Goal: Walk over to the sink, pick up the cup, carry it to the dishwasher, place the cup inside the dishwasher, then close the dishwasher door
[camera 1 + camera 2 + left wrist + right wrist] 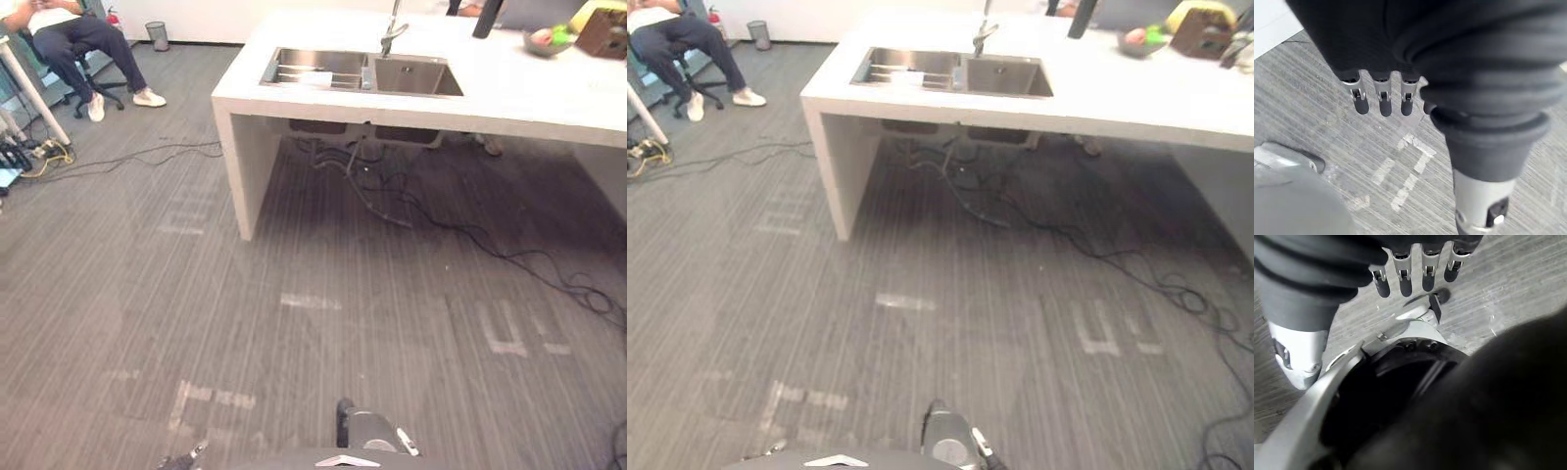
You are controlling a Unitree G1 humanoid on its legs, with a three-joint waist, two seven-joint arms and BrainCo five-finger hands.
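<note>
**Approach stage, head and wrist cameras.** We stand on grey carpet point(118, 294), well apart from a white counter point(490, 93). Its top holds a sink point(368, 72) of 2 basins, with a tap point(394, 34) rising behind the divider.

A pale object point(312, 76) lies in the left basin, on what looks like a ridged insert. We judge it the likeliest candidate for the cup, though it is too small to identify.

The left hand point(1384, 98) hangs with fingers straight and relaxed, thumb apart, grasping nothing. The right hand point(1404, 276) hangs likewise, released and bare. We read this posture as purposeful: for walking, the arms hang low at the sides, so both hands are free for the pick-up. The step in hand, by our judgement, is the walk to the sink; nothing after it is yet done.

Dark cables point(411, 211) trail from under the counter across the carpet toward the right. An approach toward the counter's left end, nearest the left basin, would likely keep us off them. Pale tape marks point(509, 333) lie on the carpet between us and the counter.

A seated person point(69, 39) and 1 small bin point(157, 36) sit at the far left, well apart from that route. A bowl of fruit point(549, 41) rests on the counter to the right, away from the sink.
</note>
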